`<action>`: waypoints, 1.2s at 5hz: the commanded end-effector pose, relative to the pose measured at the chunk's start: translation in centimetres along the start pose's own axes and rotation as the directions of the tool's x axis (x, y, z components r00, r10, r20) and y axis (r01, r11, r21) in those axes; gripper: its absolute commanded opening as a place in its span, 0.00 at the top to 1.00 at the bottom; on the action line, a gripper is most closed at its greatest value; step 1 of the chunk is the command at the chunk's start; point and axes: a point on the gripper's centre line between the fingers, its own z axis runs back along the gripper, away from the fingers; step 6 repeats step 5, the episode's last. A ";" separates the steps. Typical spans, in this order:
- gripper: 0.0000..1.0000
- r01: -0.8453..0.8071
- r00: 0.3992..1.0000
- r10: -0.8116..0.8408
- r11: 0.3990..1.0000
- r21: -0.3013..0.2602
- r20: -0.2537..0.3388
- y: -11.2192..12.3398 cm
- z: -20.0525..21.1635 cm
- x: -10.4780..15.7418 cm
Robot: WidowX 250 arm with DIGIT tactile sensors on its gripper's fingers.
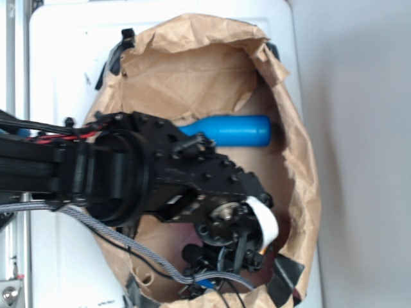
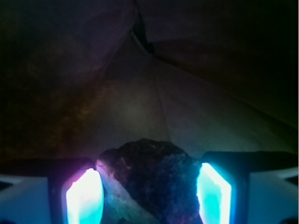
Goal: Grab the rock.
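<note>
In the wrist view the rock (image 2: pixel 156 170), a dark rough lump with a lighter patch low on its left side, fills the gap between my gripper's (image 2: pixel 148 189) two glowing pads. The left pad (image 2: pixel 85 196) and the right pad (image 2: pixel 213 191) both press against its sides, so the gripper is shut on it. Behind it is dim brown paper. In the exterior view my gripper (image 1: pixel 221 266) reaches down inside the brown paper bag (image 1: pixel 192 64) near its lower end, and the arm hides the rock.
A blue bottle (image 1: pixel 234 130) lies on its side in the bag, above the arm. The bag's torn walls (image 1: pixel 302 167) rise around the gripper. The bag rests on a white surface (image 1: pixel 64 58).
</note>
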 end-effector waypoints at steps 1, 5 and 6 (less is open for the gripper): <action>1.00 -0.152 0.981 0.144 0.987 0.049 0.133 2.7 7.8 -0.4; 1.00 -0.705 0.695 0.706 0.635 0.317 0.132 0.8 14.8 -4.9; 1.00 -0.705 0.695 0.706 0.635 0.317 0.132 0.8 14.8 -4.9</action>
